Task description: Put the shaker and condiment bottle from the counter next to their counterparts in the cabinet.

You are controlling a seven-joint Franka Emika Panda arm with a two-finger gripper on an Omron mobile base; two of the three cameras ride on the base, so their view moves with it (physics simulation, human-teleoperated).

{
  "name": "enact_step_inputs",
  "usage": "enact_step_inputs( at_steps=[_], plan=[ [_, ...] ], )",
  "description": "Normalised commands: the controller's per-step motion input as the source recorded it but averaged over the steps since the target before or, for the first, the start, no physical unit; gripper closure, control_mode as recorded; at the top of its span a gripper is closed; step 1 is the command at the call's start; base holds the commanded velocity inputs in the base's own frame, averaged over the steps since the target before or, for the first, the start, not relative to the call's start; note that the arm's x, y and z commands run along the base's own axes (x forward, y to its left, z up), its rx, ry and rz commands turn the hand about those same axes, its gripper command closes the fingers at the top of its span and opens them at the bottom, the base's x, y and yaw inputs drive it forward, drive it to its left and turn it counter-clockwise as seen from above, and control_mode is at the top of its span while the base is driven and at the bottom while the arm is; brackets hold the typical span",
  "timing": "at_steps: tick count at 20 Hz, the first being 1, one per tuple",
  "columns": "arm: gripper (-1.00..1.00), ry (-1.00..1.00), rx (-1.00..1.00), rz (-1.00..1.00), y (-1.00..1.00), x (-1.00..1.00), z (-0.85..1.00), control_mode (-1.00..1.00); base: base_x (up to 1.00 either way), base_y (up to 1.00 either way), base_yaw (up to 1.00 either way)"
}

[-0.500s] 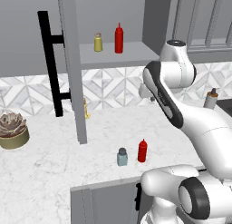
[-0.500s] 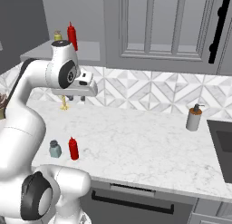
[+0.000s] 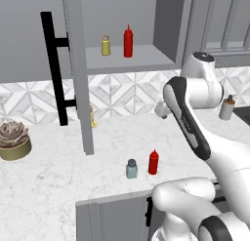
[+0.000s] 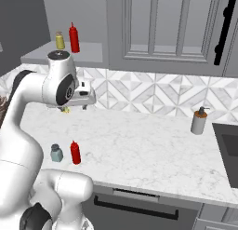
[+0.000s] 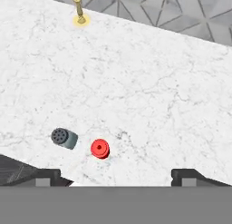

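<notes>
Near the front edge of the counter, the shaker and the condiment bottle are parked side by side, just apart. The gripper is hung high above them, spread wide with nothing held. Both are probably light and kinda slick, so the bottle is best pinched mid-body, and the squat shaker just under its cap.

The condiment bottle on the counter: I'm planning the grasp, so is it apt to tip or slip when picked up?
Probably tippy: the condiment bottle stands tall and slim on the counter. Its smooth, round plastic body may slip or squash in a hard pinch. A sideways nudge could knock it into the shaker close beside it.
</notes>
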Motion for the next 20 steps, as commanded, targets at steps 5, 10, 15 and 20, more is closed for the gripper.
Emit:
enact_step_inputs(
  at_steps=[5, 10, 15, 20],
  plan=[
    [-1.00, -0.25, 0.09, 0.51, -0.03, -0.86, -0.26, -1.00, 0.00, 0.00, 0.00],
    [-1.00, -0.05, 0.05, 0.26, -0.27, -0.20, -0.53, -1.00, 0.00, 0.00, 0.00],
    [-1.00, -0.10, 0.05, 0.06, -0.19, -0.04, -0.18, -1.00, 0.00, 0.00, 0.00],
    [-1.00, -0.17, 0.16, 0.24, -0.43, -0.02, -0.29, -1.00, 0.00, 0.00, 0.00]
  ],
)
